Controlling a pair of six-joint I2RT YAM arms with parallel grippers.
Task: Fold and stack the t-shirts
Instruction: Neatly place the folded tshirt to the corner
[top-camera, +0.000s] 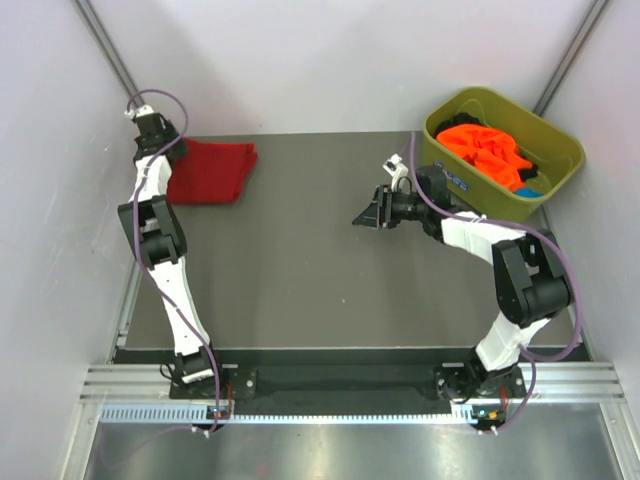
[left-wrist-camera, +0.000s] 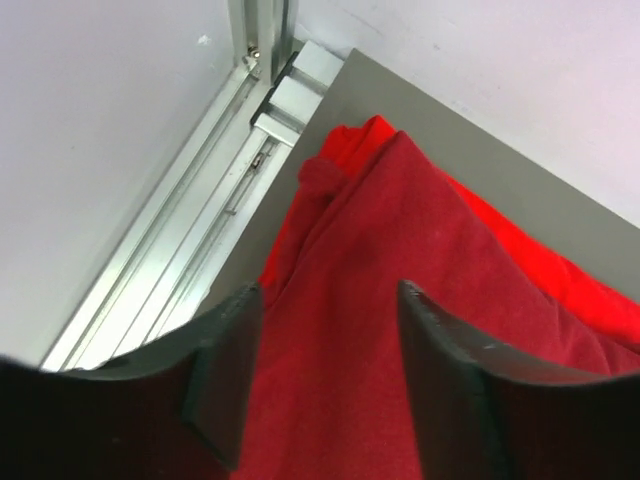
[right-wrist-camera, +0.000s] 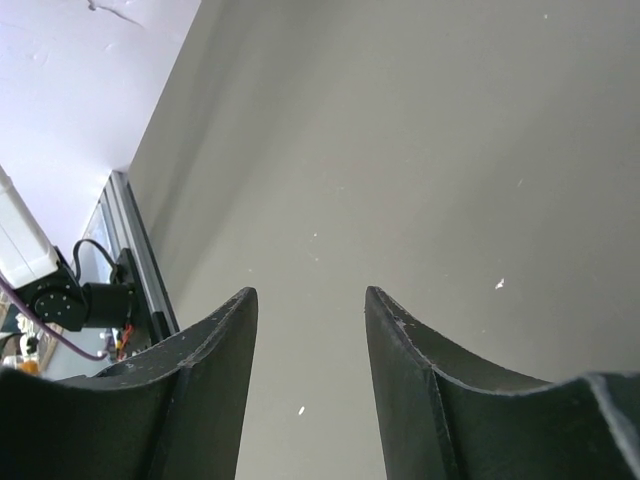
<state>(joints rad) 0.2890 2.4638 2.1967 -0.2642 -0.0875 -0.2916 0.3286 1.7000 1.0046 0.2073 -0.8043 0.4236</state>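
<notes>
A folded dark crimson t-shirt lies at the table's far left corner. In the left wrist view the crimson t-shirt rests on a brighter red t-shirt whose edge sticks out on the right. My left gripper hangs over that pile's left end. The left gripper is open, with its fingers astride the crimson cloth and gripping nothing. Orange t-shirts fill the tub at the far right. My right gripper is open above bare table, and the right gripper holds nothing.
The olive-green tub stands at the far right corner, with something blue beside the orange cloth. An aluminium rail runs along the table's left edge close to the pile. White walls close in the table on three sides.
</notes>
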